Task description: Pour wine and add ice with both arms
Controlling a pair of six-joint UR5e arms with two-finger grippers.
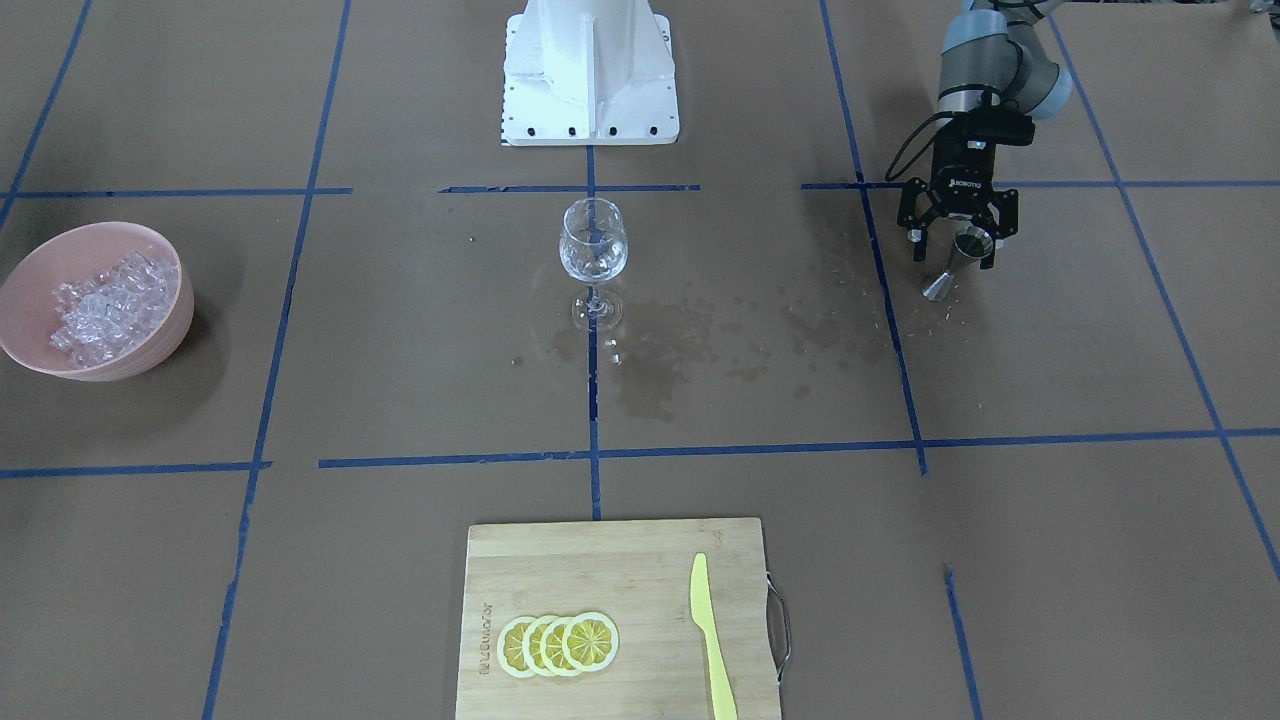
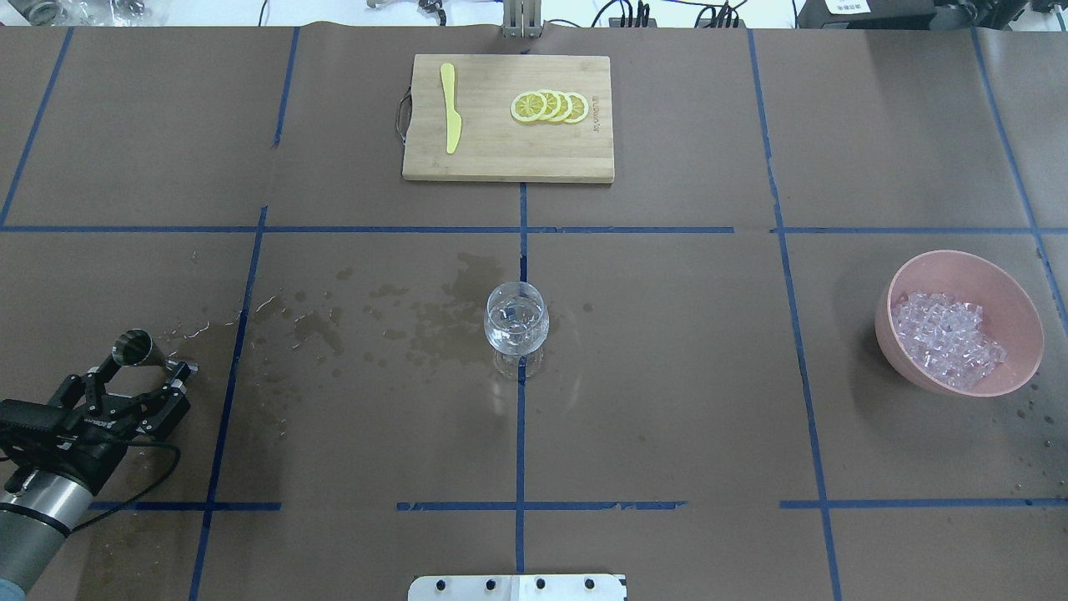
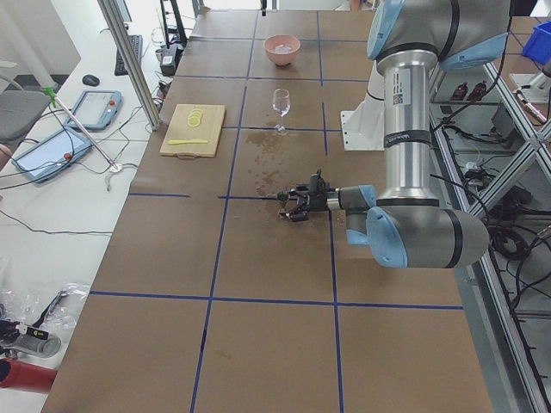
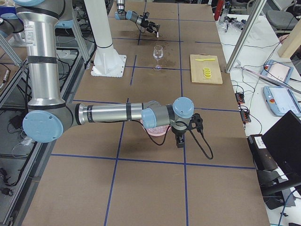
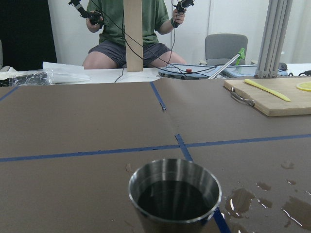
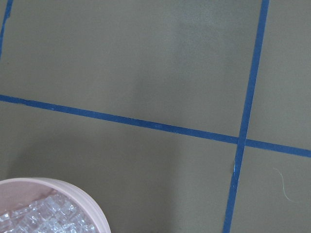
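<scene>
metal cup is stood upright between left gripper's parted jaws, pouring judged done; state of right gripper cannot be told.

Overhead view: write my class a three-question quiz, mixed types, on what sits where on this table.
1. True or false: the pink bowl holds the lemon slices.
2. What stands at the left gripper? A) metal jigger B) corkscrew C) bottle
3. Fill in: the lemon slices lie on the ___.
Key: 1 false, it holds ice. 2 A. 3 cutting board.
</scene>
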